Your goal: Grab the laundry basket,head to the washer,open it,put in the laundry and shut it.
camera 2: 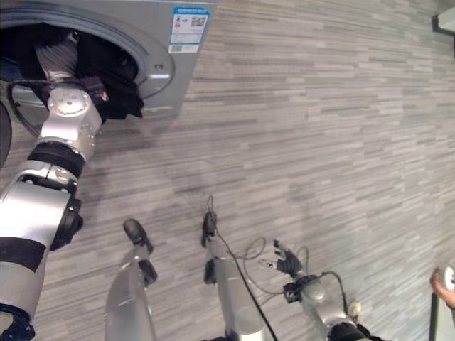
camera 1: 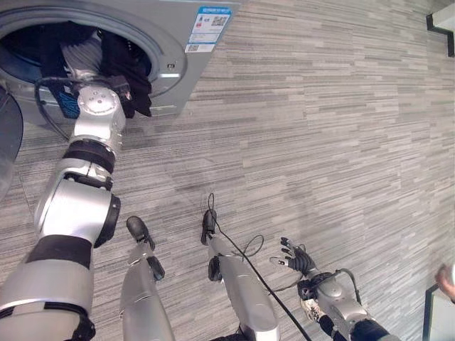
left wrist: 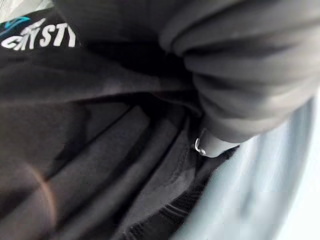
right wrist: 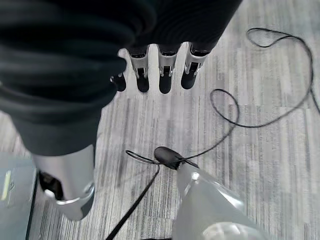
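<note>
A: Washer (camera 1: 178, 64) sits at upper left in the head views, round opening uncovered. We see the L arm reaching up into it, wrist at the rim.

B: Left hand (left wrist: 235, 85)? Wrist cam gives us the ribbed cover and one silver bit past it, pressed against dark cloth. Fingers buried, so we can't tell if they grip or not.

A: Agreed. Laundry (camera 1: 124, 60) is dark fabric, bunched in the drum mouth, one fold hanging over the lower lip beside the wrist. Same black cloth (left wrist: 90, 165) in the wrist cam, w/ white and teal print at one corner.

B: Right hand (camera 1: 295, 259) low, near bottom right centre, well apart from the washer, over grey striped floor (camera 1: 320, 128). Fingers spread, relaxed, holding nothing. Its wrist cam shows the fingertips (right wrist: 165, 82) straight in a row above bare floor.

A: Person's hand (camera 2: 444, 280) at the far right edge, w/ a dark-framed panel (camera 1: 437, 316) just below it.
</note>
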{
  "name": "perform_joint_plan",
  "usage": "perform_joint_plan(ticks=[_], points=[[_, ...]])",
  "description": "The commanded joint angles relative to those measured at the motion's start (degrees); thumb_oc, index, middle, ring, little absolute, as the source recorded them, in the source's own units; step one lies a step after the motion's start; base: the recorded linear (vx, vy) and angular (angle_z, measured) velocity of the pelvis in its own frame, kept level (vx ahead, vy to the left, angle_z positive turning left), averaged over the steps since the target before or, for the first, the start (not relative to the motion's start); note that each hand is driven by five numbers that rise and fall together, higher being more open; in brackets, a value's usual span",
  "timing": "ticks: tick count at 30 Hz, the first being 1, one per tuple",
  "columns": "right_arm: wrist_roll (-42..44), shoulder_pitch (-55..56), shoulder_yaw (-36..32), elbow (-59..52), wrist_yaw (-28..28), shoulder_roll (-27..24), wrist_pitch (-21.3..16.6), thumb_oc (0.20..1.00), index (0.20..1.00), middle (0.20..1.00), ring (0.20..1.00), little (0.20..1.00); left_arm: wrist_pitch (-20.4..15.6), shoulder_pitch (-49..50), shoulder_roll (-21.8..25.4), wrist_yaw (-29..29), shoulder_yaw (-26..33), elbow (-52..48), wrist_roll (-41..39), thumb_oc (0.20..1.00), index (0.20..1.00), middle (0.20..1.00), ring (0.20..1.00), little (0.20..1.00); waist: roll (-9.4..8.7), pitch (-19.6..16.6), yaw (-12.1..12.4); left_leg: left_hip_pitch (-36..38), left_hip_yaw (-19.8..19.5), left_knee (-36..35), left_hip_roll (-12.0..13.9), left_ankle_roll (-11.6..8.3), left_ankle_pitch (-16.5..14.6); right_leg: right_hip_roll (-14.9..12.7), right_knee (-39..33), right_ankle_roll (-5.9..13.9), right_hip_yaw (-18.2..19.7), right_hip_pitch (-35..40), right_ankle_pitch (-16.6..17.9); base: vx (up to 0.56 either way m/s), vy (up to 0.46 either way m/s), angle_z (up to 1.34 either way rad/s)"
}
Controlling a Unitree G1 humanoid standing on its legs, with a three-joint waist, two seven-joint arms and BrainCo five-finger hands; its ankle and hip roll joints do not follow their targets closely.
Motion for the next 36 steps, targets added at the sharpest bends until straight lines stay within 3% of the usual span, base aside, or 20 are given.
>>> perform_joint_plan(ticks=[1,4,8,13,16,17,20,22,25,26,27,28,29,30,32,33,36], points=[[2.5,0.5,-3.9,-1.4,-1.0,-2.1,-0.9,1.0,1.0,1.0,1.0,1.0,-1.4,-4.1,5.0,-0.4,1.2,0.7,-1.8,0.2,0.2,0.2,0.2,0.2,0.75,-0.6,-1.3,0.2,-1.7,-3.3,-0.9,-2.79,-3.1,-4.7,6.6,7.2,1.7,6.2,-7.4,0.08,0.077,0.02],[3.8,0.5,-6.2,-5.7,-1.7,-3.1,-0.8,1.0,1.0,1.0,1.0,1.0,-2.1,-7.1,7.0,-1.7,2.8,0.8,-7.9,0.2,0.2,0.2,0.2,0.2,1.09,-0.4,-2.4,-5.6,-2.0,-0.6,-1.3,-2.03,-5.2,-5.7,3.5,8.82,3.1,4.0,-3.9,0.07,0.092,-0.02],[3.9,0.6,-7.8,-8.6,-2.3,-4.4,-0.9,1.0,1.0,1.0,1.0,1.0,-2.5,-9.3,7.0,-2.7,3.4,1.2,-12.5,0.2,0.2,0.2,0.2,0.2,1.53,-0.5,-3.1,-8.6,-1.9,0.6,-1.5,-1.67,-6.5,-6.3,1.2,9.55,3.7,3.2,-2.4,0.05,0.066,0.0],[3.2,1.3,-11.6,-11.3,-3.7,-6.9,0.0,1.0,1.0,1.0,1.0,1.0,-3.3,-17.1,5.9,-4.9,2.7,0.4,-21.7,0.2,0.2,0.2,0.2,0.2,3.52,-0.6,-4.0,-10.8,-1.5,1.2,-2.9,-1.21,-7.6,-7.1,-0.3,10.49,5.2,2.3,-1.2,0.05,0.076,0.0],[2.5,3.3,-16.4,-12.8,-4.7,-9.6,0.6,1.0,1.0,1.0,1.0,1.0,-6.0,-25.6,5.0,-7.3,-1.8,-5.4,-28.1,0.2,0.2,0.2,0.2,0.2,5.3,-1.1,-4.5,-11.8,-0.8,0.6,-4.1,-0.87,-7.7,-7.6,-1.0,11.04,5.3,1.6,-0.5,0.06,0.07,-0.01],[2.1,5.2,-19.3,-14.1,-4.9,-10.0,1.3,1.0,1.0,1.0,1.0,1.0,-8.7,-29.5,4.0,-8.1,-2.9,-10.5,-33.7,0.2,0.2,0.2,0.2,0.2,6.24,-1.4,-4.4,-12.3,-0.7,0.1,-4.9,-0.65,-7.7,-7.8,-1.4,11.09,5.4,1.1,0.0,0.05,0.034,0.04],[1.6,7.2,-21.3,-15.5,-4.8,-9.8,2.0,1.0,1.0,1.0,1.0,1.0,-10.3,-30.7,3.2,-8.4,-3.4,-13.6,-36.0,0.2,0.2,0.2,0.2,0.2,6.68,-1.8,-4.1,-12.7,-0.6,-0.2,-5.3,-0.46,-7.6,-7.8,-1.7,11.09,5.4,0.7,0.5,0.03,0.006,0.09],[0.2,10.4,-23.8,-17.3,-5.1,-9.8,3.0,1.0,1.0,1.0,1.0,1.0,-15.7,-29.5,0.2,-6.0,-2.0,-21.5,-38.2,0.2,0.2,0.2,0.2,0.2,7.48,-2.6,-3.9,-13.3,-0.2,0.0,-5.6,-0.36,-7.7,-8.1,-2.3,11.09,5.4,0.2,0.6,0.02,-0.013,0.14],[-0.4,12.5,-24.6,-18.6,-4.8,-10.4,3.5,1.0,1.0,1.0,1.0,1.0,-16.9,-26.3,-1.9,-6.1,-0.3,-24.7,-39.2,0.2,0.2,0.2,0.2,0.2,7.69,-3.1,-3.8,-13.4,0.0,0.3,-5.6,-0.29,-7.9,-8.2,-2.3,11.09,5.6,0.3,0.3,0.02,-0.009,0.1],[-0.5,13.3,-24.4,-19.1,-4.0,-11.0,3.8,1.0,1.0,1.0,1.0,1.0,-14.6,-22.1,-3.8,-7.3,0.6,-24.1,-39.9,0.573,0.573,0.573,0.573,0.573,8.12,-3.1,-3.4,-12.8,0.2,0.3,-5.7,-0.2,-8.2,-8.4,-2.3,11.09,5.5,0.9,-0.4,0.0,0.0,0.0],[-0.2,13.4,-24.3,-18.9,-3.7,-11.4,3.9,1.0,1.0,1.0,1.0,1.0,-13.0,-20.7,-4.2,-8.7,0.3,-23.3,-40.3,1.0,1.0,1.0,1.0,1.0,8.38,-3.1,-3.4,-12.6,0.4,0.3,-5.8,-0.17,-7.9,-8.4,-2.3,11.09,5.4,1.1,-0.5,0.0,0.0,0.0],[0.1,13.3,-24.2,-18.8,-3.3,-11.9,3.9,1.0,1.0,1.0,1.0,1.0,-9.7,-18.5,-4.5,-10.7,-0.6,-21.0,-40.2,1.0,1.0,1.0,1.0,1.0,8.76,-2.9,-3.2,-12.1,0.5,0.3,-5.8,-0.33,-8.0,-8.4,-2.2,11.09,5.2,1.4,-0.9,0.01,0.019,0.03],[0.7,13.2,-24.5,-18.5,-2.8,-13.1,4.0,1.0,1.0,1.0,1.0,1.0,-3.7,-16.7,-2.8,-15.1,-3.9,-15.7,-35.8,1.0,1.0,1.0,1.0,1.0,9.23,-2.7,-3.0,-11.7,0.7,0.3,-5.8,-0.42,-7.8,-8.5,-2.1,11.09,4.9,1.7,-1.4,0.0,0.0,0.0],[0.8,13.0,-24.9,-18.0,-2.0,-13.5,4.2,1.0,1.0,1.0,1.0,1.0,-0.3,-17.0,-1.3,-17.7,-7.4,-11.8,-29.7,1.0,1.0,1.0,1.0,1.0,9.48,-2.5,-2.9,-11.7,1.0,0.1,-5.9,-0.43,-7.3,-8.6,-2.1,11.09,4.8,1.6,-1.4,-0.02,0.01,-0.05],[1.2,12.5,-26.0,-16.3,-0.2,-14.5,4.4,1.0,1.0,1.0,1.0,1.0,6.6,-17.6,1.6,-24.9,-19.2,-5.5,-9.0,1.0,1.0,1.0,1.0,1.0,10.06,-2.1,-2.8,-11.4,1.4,0.0,-5.6,-0.69,-6.8,-8.5,-1.7,11.09,4.6,1.2,-1.6,-0.04,0.0,0.0],[0.8,12.2,-26.5,-15.6,0.5,-14.9,4.6,1.0,1.0,1.0,1.0,1.0,8.3,-17.1,1.9,-26.8,-24.8,-3.2,2.8,1.0,1.0,1.0,1.0,1.0,10.04,-2.0,-2.9,-11.4,1.6,-0.3,-5.4,-0.75,-6.5,-8.5,-1.6,11.09,4.5,0.9,-1.7,-0.05,-0.023,0.04],[-0.8,10.6,-24.8,-15.2,2.0,-15.8,5.2,1.0,1.0,1.0,1.0,1.0,11.9,-18.1,-1.3,-27.2,-36.5,1.8,25.9,1.0,1.0,1.0,1.0,1.0,9.31,-1.9,-3.8,-11.7,1.9,0.0,-4.6,-0.84,-6.3,-8.2,-1.2,11.09,4.8,-0.1,-1.7,-0.04,-0.021,-0.01]])
